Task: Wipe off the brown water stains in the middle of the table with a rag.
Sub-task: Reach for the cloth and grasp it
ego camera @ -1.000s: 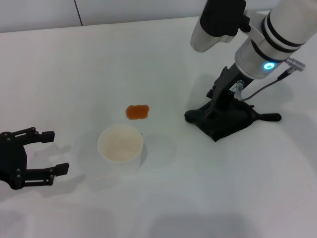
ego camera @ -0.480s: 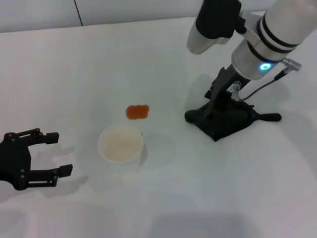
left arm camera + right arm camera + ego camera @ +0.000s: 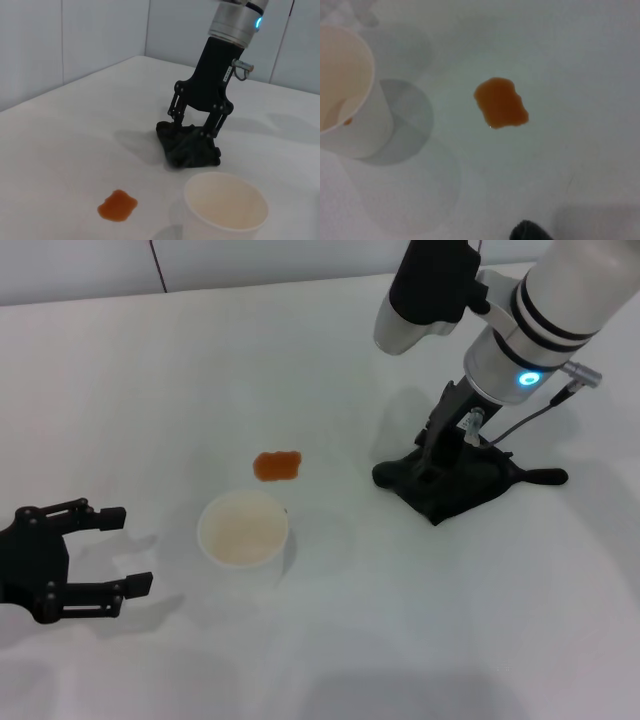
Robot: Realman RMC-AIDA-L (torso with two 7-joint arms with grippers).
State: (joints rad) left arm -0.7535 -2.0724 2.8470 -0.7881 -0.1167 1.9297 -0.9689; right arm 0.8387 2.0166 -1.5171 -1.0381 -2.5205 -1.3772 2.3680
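The right gripper's [image 3: 432, 462] fingers are pressed down into the black rag [image 3: 460, 483], still part open, as the left wrist view shows. The rag lies on the white bench [image 3: 150, 390], on the robot's right. The brown water stain [image 3: 277, 466] sits well apart from it, toward the robot's left, just behind the paper cup [image 3: 243, 530]. The right arm is nearer the stain. The left gripper [image 3: 95, 550] hangs low at the near left, fingers apart, holding nothing.
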